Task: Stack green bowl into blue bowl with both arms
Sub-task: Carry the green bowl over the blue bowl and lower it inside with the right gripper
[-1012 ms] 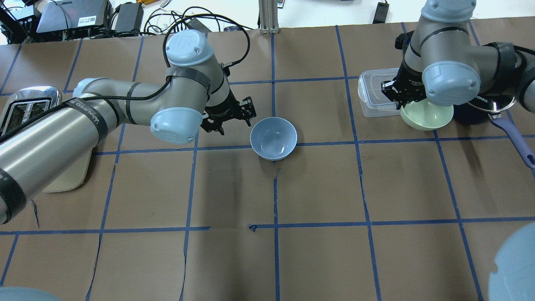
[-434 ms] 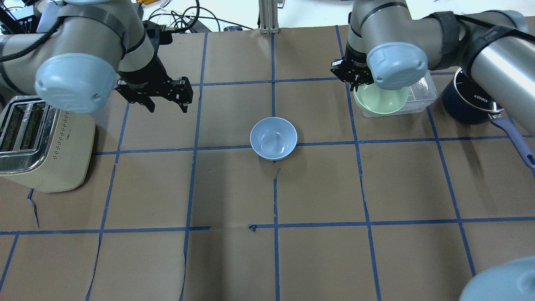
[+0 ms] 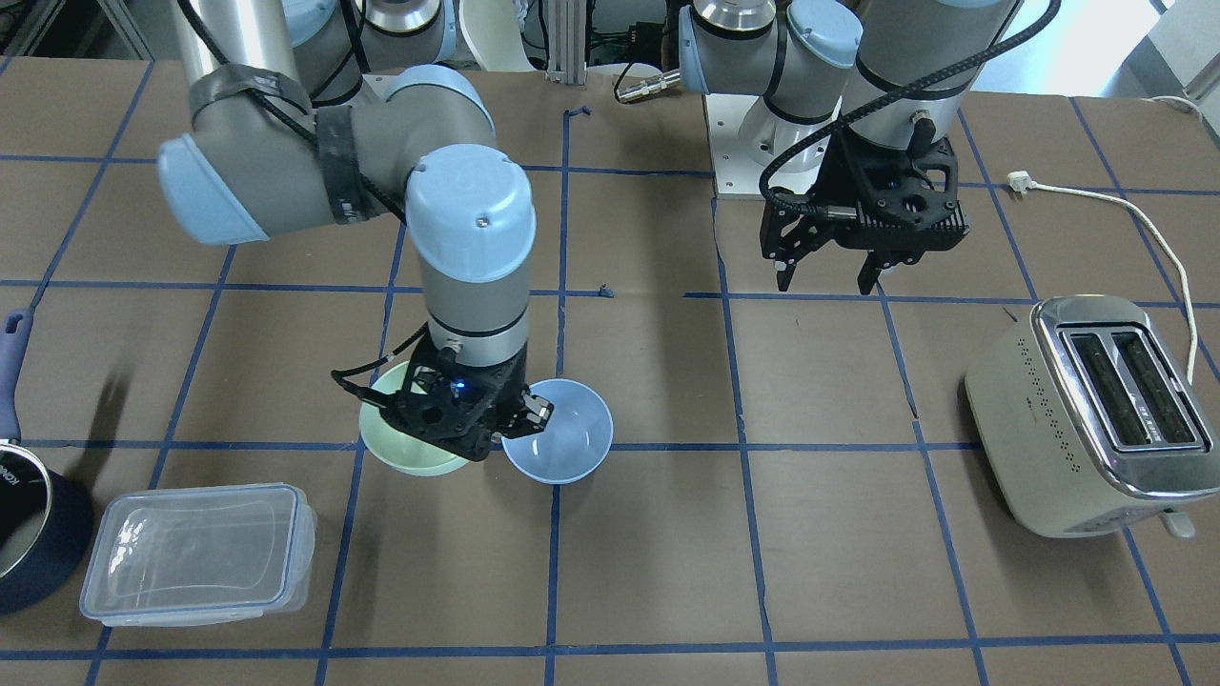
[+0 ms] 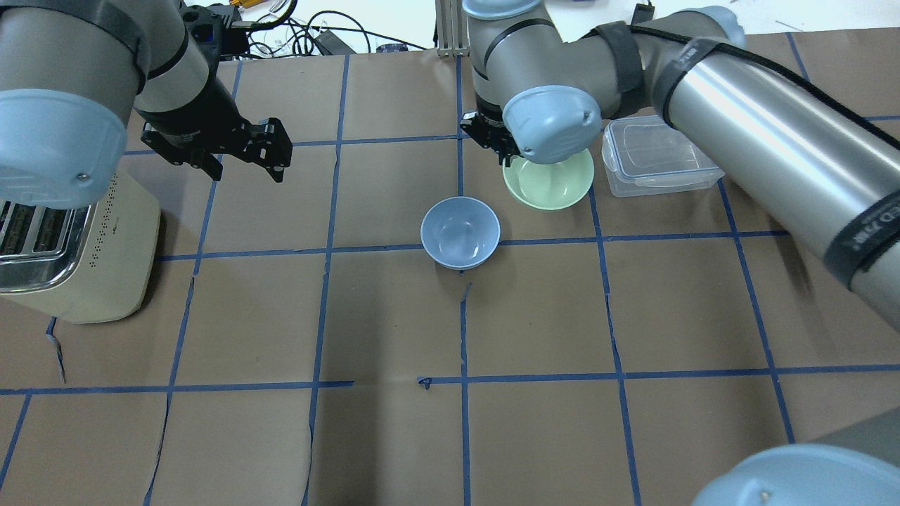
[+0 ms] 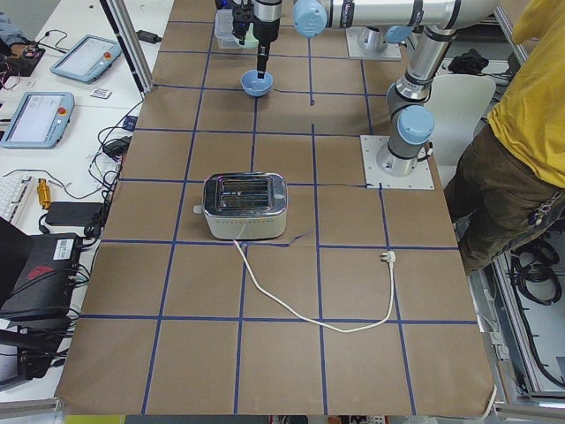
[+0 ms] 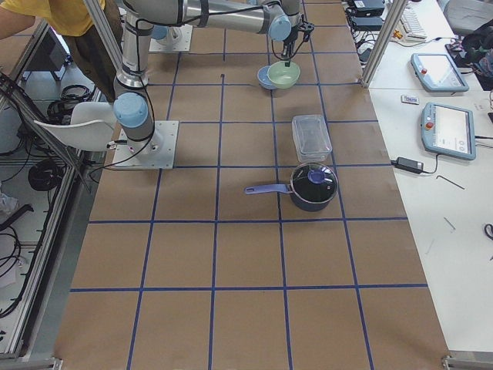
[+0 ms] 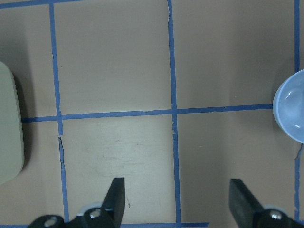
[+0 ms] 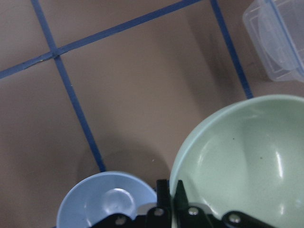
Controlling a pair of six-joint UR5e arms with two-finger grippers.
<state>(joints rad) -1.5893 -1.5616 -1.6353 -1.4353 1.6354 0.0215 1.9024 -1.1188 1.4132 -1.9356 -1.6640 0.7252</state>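
Observation:
The blue bowl [image 4: 460, 232] stands upright and empty on the paper-covered table near its middle; it also shows in the front view [image 3: 562, 443]. My right gripper [image 4: 503, 151] is shut on the rim of the green bowl [image 4: 550, 184] and holds it upright well above the table, close beside the blue bowl on its right and far side. The right wrist view shows the fingers [image 8: 172, 192] pinching the green rim [image 8: 237, 156], with the blue bowl [image 8: 107, 199] lower left. My left gripper [image 4: 246, 165] is open and empty, raised well to the left of the blue bowl [image 7: 292, 111].
A cream and chrome toaster [image 4: 77, 253] stands at the table's left side. A clear lidded plastic container [image 4: 657, 158] lies right of the green bowl. A dark blue saucepan [image 3: 19, 534] stands beyond the container. A person in yellow [image 5: 530, 106] stands by the robot's base.
My right arm has carried the green bowl leftward from beside the container to next to the blue bowl. My left gripper has drawn back, left and away from the blue bowl.

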